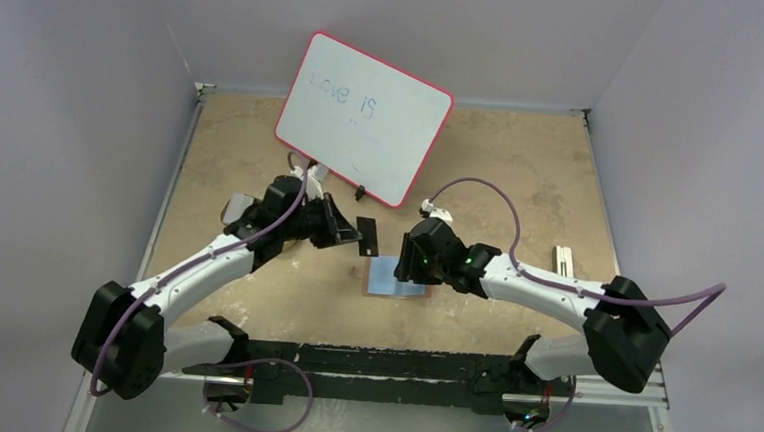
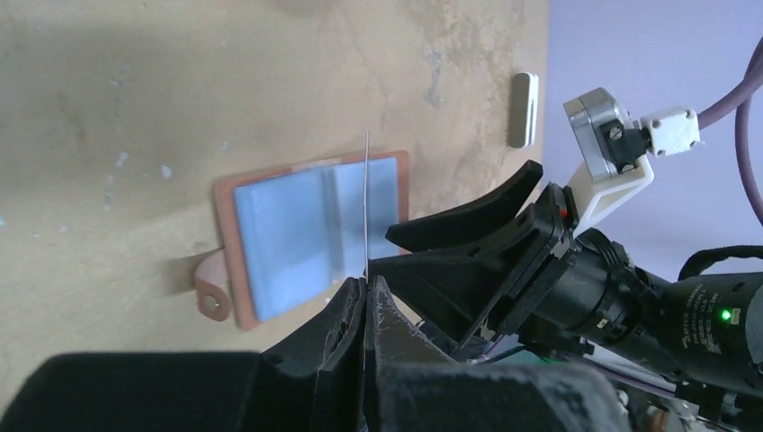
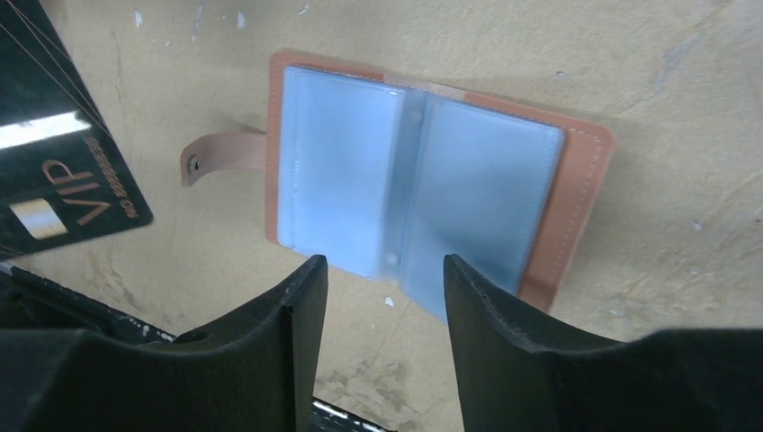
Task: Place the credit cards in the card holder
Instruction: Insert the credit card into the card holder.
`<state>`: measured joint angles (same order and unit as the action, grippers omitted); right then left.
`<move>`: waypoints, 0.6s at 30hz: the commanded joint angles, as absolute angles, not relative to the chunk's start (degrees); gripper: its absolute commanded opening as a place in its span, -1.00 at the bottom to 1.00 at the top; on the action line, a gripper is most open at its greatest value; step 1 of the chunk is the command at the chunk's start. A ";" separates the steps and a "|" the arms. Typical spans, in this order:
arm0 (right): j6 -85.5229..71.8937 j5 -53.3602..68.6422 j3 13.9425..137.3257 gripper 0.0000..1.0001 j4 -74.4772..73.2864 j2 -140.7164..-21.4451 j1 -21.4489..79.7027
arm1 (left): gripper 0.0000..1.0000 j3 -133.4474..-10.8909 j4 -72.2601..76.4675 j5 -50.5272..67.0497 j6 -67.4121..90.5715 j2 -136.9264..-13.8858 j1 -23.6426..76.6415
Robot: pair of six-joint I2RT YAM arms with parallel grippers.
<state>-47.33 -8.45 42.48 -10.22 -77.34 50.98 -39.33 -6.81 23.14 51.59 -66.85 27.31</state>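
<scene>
The card holder [image 1: 397, 277] lies open on the table, brown outside with pale blue sleeves up. It also shows in the left wrist view [image 2: 288, 234] and the right wrist view [image 3: 405, 180], its tab strap [image 3: 220, 153] pointing left. My left gripper [image 1: 355, 236] is shut on a dark credit card [image 1: 368, 235], held just behind the holder's left end. The card shows as a thin line [image 2: 366, 207] above the left gripper [image 2: 366, 281], and as black with gold "VIP" lettering [image 3: 63, 180]. My right gripper [image 3: 385, 265] is open and empty, hovering over the holder's right half.
A red-rimmed whiteboard [image 1: 364, 115] leans at the back of the table, behind the left arm. A small white block [image 1: 563, 259] lies at the right, also in the left wrist view [image 2: 523, 108]. Grey walls close in the table on three sides.
</scene>
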 commanded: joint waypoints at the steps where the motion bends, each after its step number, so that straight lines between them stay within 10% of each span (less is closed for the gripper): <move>1: -48.08 -11.25 43.08 0.00 -13.06 -74.42 49.10 | -1.00 -35.61 7.54 23.62 59.71 -67.60 29.51; 18: -46.88 -11.74 38.24 -0.37 -13.10 -73.60 44.52 | -1.00 -28.79 26.73 21.29 65.85 -82.89 38.10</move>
